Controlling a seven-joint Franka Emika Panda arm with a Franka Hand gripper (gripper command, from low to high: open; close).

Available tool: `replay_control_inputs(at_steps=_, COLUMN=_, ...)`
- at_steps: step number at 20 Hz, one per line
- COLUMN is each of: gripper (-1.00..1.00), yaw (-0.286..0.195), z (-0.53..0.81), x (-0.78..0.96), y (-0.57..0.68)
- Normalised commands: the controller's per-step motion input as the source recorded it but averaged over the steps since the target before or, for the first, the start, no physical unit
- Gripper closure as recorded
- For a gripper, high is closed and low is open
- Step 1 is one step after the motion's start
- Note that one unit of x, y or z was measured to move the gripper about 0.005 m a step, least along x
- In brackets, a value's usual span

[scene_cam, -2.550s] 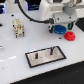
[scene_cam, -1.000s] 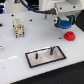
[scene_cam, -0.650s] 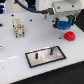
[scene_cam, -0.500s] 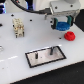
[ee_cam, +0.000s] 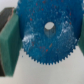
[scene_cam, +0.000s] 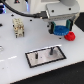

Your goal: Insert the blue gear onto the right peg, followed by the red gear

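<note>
You see a glossy white table (scene_cam: pixel 15 57) filling most of the frame, with a dark area along the bottom edge.

The single Panda arm reaches in from the top of the exterior view, its white wrist housing tilted slightly and pointing down over the table. Below the housing hangs the gripper (scene_cam: pixel 60 28), raised clear of the surface, toward the exterior view's right. In the wrist view its two green fingers (ee_cam: pixel 10 42) stand on opposite sides of the blue gear (ee_cam: pixel 47 32), pressed against its toothed rim, so the jaws are clamped on the gear and carry it aloft.
</note>
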Motion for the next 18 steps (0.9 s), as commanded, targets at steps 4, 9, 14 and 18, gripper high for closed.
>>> replay_control_inputs(at_steps=4, gripper=1.00, yaw=0.000, z=0.18, x=0.73, y=-0.29)
replay_control_inputs(at_steps=9, gripper=1.00, yaw=0.000, z=0.09, x=0.63, y=-0.24)
replay_control_inputs(at_steps=14, gripper=1.00, yaw=0.000, z=-0.01, x=0.41, y=-0.26)
replay_control_inputs(at_steps=18, gripper=1.00, yaw=0.000, z=-0.03, x=0.32, y=-0.20)
